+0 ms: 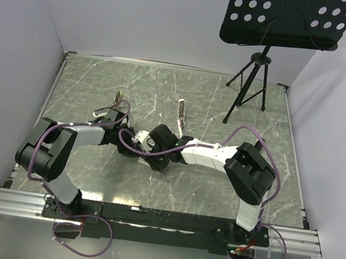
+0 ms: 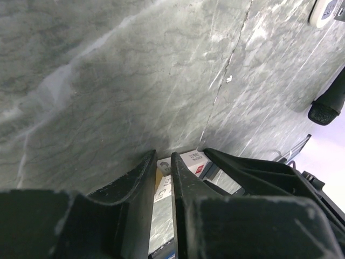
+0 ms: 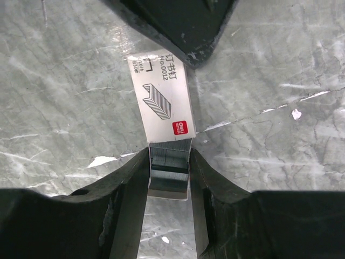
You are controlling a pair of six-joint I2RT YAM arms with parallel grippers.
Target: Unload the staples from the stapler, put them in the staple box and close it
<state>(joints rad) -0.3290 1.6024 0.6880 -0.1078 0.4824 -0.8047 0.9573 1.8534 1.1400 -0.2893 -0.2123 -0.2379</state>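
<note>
Right tool (image 3: 168, 156) clamps the staple box (image 3: 161, 100), staples (image 3: 168, 164) showing at its open end; left tool (image 2: 163, 156) pinches the far end. Stapler (image 1: 180, 113) lies apart on the surface (image 1: 167, 83). I'd pull straight, gently.

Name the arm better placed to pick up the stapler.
Right, likely: the stapler lies just past the right pincer. The left pincer sits farther off; both grip the staple box.
</note>
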